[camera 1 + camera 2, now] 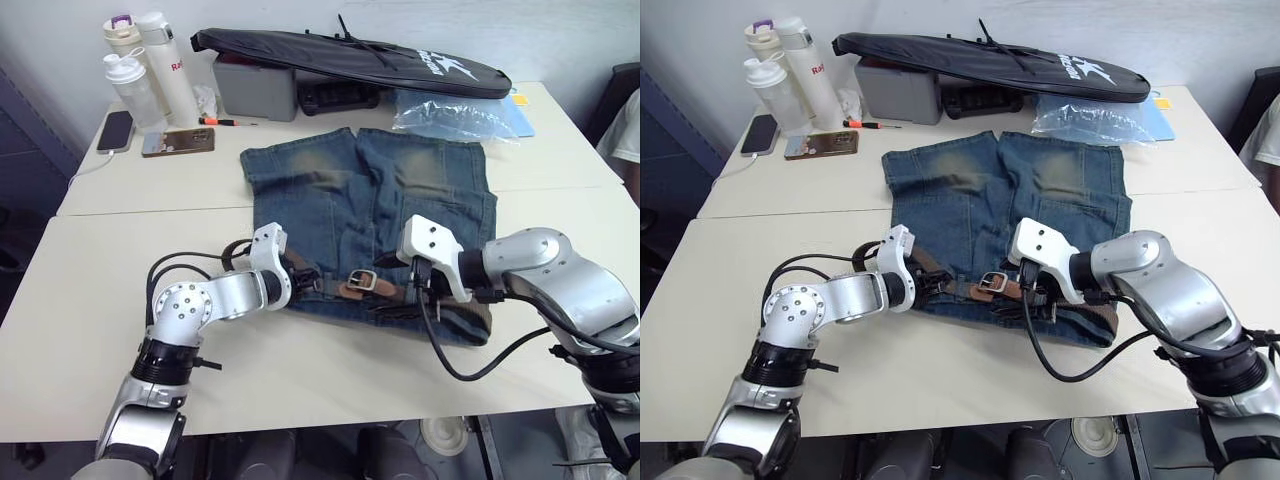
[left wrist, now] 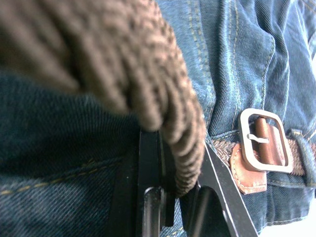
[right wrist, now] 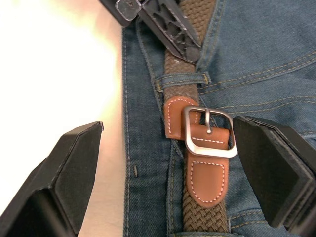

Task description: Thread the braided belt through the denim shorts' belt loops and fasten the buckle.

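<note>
The denim shorts (image 1: 370, 200) lie flat on the white table (image 1: 90, 300), waistband toward me. The braided belt (image 3: 180, 59) runs along the waistband and under a belt loop (image 3: 181, 79). Its tan leather tip lies under the silver buckle (image 3: 208, 133), not passed through it. My left gripper (image 1: 303, 280) is shut on the braided belt (image 2: 173, 123) just left of the buckle (image 1: 363, 280), lifting a fold of it. My right gripper (image 3: 168, 123) hovers open over the buckle, one finger (image 3: 64, 182) on each side, touching nothing.
A long black bag (image 1: 350, 55), a grey box (image 1: 255, 90), bottles (image 1: 150, 70), a phone (image 1: 115, 130) and a clear plastic bag (image 1: 455, 112) line the back of the table. A seam between two tabletops (image 1: 150, 212) runs under the shorts.
</note>
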Controlling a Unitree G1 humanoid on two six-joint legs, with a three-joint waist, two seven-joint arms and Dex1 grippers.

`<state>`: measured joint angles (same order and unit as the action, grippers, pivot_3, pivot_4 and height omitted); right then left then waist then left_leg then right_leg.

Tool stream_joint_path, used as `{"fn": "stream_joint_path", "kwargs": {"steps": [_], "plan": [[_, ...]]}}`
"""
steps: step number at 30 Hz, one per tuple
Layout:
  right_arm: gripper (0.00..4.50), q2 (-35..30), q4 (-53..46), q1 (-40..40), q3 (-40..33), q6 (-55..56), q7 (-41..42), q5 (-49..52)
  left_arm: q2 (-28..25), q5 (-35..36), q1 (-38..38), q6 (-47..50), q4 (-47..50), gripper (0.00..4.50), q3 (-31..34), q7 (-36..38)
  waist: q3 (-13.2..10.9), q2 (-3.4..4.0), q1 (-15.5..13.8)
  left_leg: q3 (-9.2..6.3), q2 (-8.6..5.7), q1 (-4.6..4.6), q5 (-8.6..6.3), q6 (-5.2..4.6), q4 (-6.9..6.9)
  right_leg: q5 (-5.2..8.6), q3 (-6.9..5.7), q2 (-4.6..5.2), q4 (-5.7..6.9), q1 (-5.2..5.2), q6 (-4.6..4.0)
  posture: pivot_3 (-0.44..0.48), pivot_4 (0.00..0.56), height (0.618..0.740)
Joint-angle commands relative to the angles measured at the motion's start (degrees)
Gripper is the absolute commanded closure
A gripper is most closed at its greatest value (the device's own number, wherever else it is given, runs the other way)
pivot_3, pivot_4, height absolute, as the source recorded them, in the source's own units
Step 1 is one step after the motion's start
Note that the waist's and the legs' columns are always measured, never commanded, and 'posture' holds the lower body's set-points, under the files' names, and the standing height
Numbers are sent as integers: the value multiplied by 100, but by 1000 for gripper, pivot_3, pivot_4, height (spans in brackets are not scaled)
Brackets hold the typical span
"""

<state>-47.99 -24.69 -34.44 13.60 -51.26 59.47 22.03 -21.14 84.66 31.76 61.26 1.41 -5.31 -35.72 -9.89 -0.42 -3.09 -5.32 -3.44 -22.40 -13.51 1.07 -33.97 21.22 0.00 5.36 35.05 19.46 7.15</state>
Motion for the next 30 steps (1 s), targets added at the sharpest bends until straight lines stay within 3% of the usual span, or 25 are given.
{"fn": "stream_joint_path", "kwargs": {"steps": [1, 8, 13, 14, 16, 19, 21, 24, 26, 30], "plan": [[26, -101, -252, 64, -76, 14, -94, -15, 171, -302, 218, 198, -169, 4500, 47, 406, 0, 0, -2, 0, 0, 0, 0, 0, 0, 0, 0, 0, 0, 0, 0, 0, 150, 738], [26, -213, -506, 336, 9, 111, -156, -57, 653, -907, 183, 567, -252, 4500, 24, 665, 0, -1, -14, -1, -2, -1, 0, 0, -1, -3, -3, 3, 0, -1, 5, 0, 150, 738], [26, -338, -697, 500, 104, 266, -172, -203, 585, -1041, 144, 918, -134, 4500, 352, 856, 0, -2, -8, -1, -2, 0, 0, 0, -3, -3, -4, 2, 0, -2, 6, 0, 150, 738], [0, -359, -723, 529, 117, 290, -181, -220, 574, -927, 137, 953, -103, 3799, 511, 879, 0, -2, -2, -1, -1, -1, 0, 0, -2, -3, -4, 2, 0, -1, 6, 0, 150, 738], [0, -394, -746, 568, 133, 340, -191, -257, 568, -693, 138, 1014, -51, 3533, 790, 919, 0, -2, 15, -1, 0, -1, 0, 0, 1, -3, -4, 2, 0, 1, 6, 0, 150, 738], [0, -453, -772, 596, 149, 444, -178, -326, 435, -276, 211, 1325, 52, 2158, 1050, 907, -1, -4, 25, -1, 5, -1, -1, 1, 2, -3, -4, 3, 3, 4, 6, 0, 150, 738], [0, -496, -789, 576, 171, 509, -129, -372, 123, 151, 285, 1629, 197, 1385, 1139, 1013, -1, -4, 53, -1, 8, 0, -1, 2, 2, -3, -3, 4, 5, 6, 6, 0, 150, 738], [0, -566, -822, 470, 166, 539, -34, -360, -799, 696, 336, 2185, 456, 97, 1111, 1473, -2, -5, 139, -1, 15, 1, -6, 10, 7, -3, 0, 4, 16, 14, 6, 0, 150, 738], [0, -601, -841, 434, 148, 560, -5, -353, -1379, 781, 354, 2429, 628, 9, 1030, 1800, -1, -3, 171, -4, 17, 4, -8, 13, 14, 0, 2, 4, 22, 18, 2, 0, 150, 738], [0, -629, -902, 401, 221, 554, -35, -408, -2592, 674, 570, 2923, 1119, 9, 982, 3130, -2, -3, 186, -3, 17, 5, -8, 14, 20, 5, 8, 5, 27, 25, -8, 0, 150, 738]]}}
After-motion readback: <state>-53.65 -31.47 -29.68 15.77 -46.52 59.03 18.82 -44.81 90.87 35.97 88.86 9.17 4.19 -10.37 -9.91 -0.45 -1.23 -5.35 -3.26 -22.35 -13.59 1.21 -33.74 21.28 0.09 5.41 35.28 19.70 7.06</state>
